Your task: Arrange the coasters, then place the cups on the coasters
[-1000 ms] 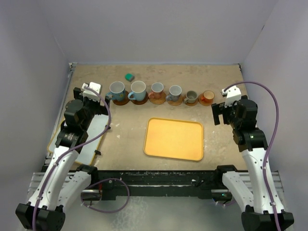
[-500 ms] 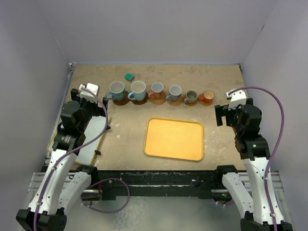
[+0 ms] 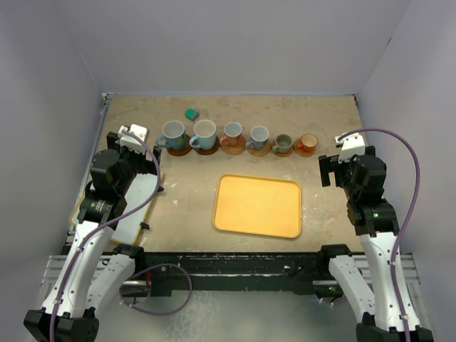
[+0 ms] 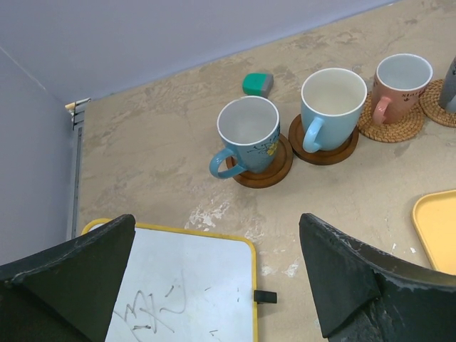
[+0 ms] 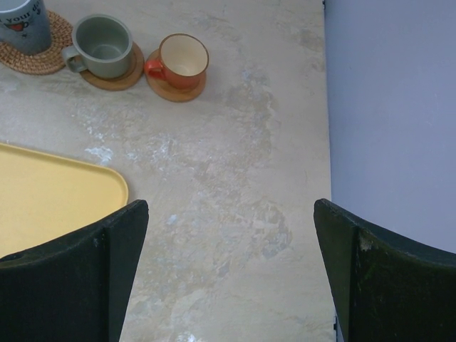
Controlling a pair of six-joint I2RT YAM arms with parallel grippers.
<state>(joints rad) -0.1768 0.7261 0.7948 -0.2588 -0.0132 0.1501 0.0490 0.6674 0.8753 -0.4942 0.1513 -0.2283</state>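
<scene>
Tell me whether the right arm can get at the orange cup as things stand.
Probably yes: the right gripper is open, and only bare table lies between it and the orange cup.

Cups [image 3: 232, 132] packed close along the back; bare table [image 3: 189, 191] between them and yellow tray [image 3: 258, 205], also far right.

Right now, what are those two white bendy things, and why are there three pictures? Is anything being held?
Those are two robot arms, each ending in a two-finger gripper. One picture looks down from above; the other two come from wrist cameras, so the dark shapes are the fingers. On the table six cups stand on coasters, near a yellow tray, a whiteboard and a teal block. The left gripper and right gripper are open, holding nothing.
</scene>
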